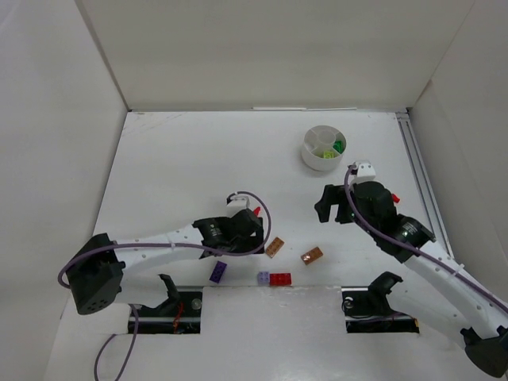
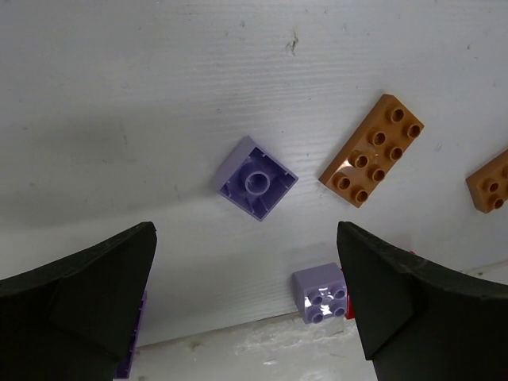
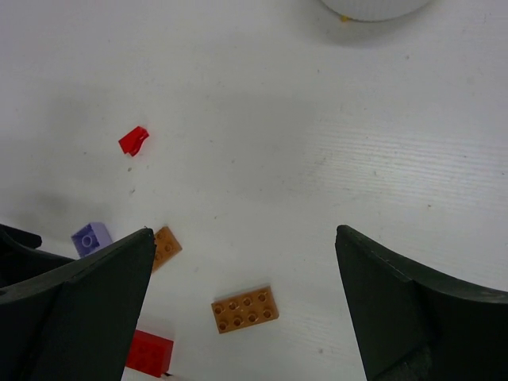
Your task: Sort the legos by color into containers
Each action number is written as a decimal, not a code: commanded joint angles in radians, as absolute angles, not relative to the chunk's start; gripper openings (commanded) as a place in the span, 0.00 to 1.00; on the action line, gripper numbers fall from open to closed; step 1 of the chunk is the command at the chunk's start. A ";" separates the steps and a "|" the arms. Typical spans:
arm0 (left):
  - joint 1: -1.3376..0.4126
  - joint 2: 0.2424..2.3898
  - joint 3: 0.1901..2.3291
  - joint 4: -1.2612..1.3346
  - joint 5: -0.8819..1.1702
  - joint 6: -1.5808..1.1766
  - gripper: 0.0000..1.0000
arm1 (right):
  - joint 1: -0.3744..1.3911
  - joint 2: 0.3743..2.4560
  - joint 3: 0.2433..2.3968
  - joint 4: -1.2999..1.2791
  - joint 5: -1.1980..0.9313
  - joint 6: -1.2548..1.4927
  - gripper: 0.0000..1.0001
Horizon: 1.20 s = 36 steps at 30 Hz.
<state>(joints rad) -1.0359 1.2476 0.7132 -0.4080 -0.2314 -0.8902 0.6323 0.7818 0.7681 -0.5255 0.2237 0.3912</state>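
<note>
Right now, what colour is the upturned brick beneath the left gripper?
Lilac, a pale purple; the upturned brick shows best in the left wrist view.

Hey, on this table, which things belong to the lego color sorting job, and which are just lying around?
Part of the job: white divided dish, green bricks in it, two orange-brown bricks, two lilac bricks, purple brick, red brick, small red piece.
Just lying about: purple cables, metal rail at the right edge.
</note>
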 commanded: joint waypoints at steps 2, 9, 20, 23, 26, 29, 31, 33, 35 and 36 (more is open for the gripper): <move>-1.043 1.275 0.724 -0.417 -0.307 -0.922 0.94 | 0.641 0.764 0.756 -0.543 0.281 0.457 1.00; -1.064 1.382 0.755 -0.408 -0.365 -0.911 0.86 | 0.650 0.764 0.747 -0.543 0.281 0.468 1.00; -1.092 1.424 0.750 -0.298 -0.385 -0.801 0.66 | 0.650 0.801 0.747 -0.531 0.278 0.459 1.00; -1.092 1.433 0.750 -0.279 -0.376 -0.788 0.53 | 0.650 0.810 0.747 -0.522 0.278 0.459 1.00; -1.092 1.433 0.741 -0.267 -0.365 -0.778 0.39 | 0.650 0.810 0.756 -0.522 0.269 0.449 1.00; -1.092 1.414 0.741 -0.249 -0.356 -0.767 0.35 | 0.650 0.810 0.756 -0.522 0.268 0.440 1.00; -1.092 1.405 0.730 -0.239 -0.342 -0.755 0.34 | 0.650 0.801 0.756 -0.522 0.268 0.440 1.00; -1.092 1.396 0.721 -0.239 -0.333 -0.755 0.31 | 0.650 0.801 0.756 -0.522 0.268 0.440 1.00; -1.092 1.375 0.721 -0.251 -0.333 -0.755 0.29 | 0.650 0.792 0.756 -0.506 0.229 0.422 1.00; -1.092 1.347 0.733 -0.252 -0.333 -0.755 0.29 | 0.650 0.792 0.746 -0.480 0.203 0.390 1.00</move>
<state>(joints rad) -1.0874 1.4258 0.7300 -0.2539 -0.3347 -0.7692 0.6376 0.8127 0.7410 -0.5518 0.2520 0.4362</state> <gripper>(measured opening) 0.406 0.995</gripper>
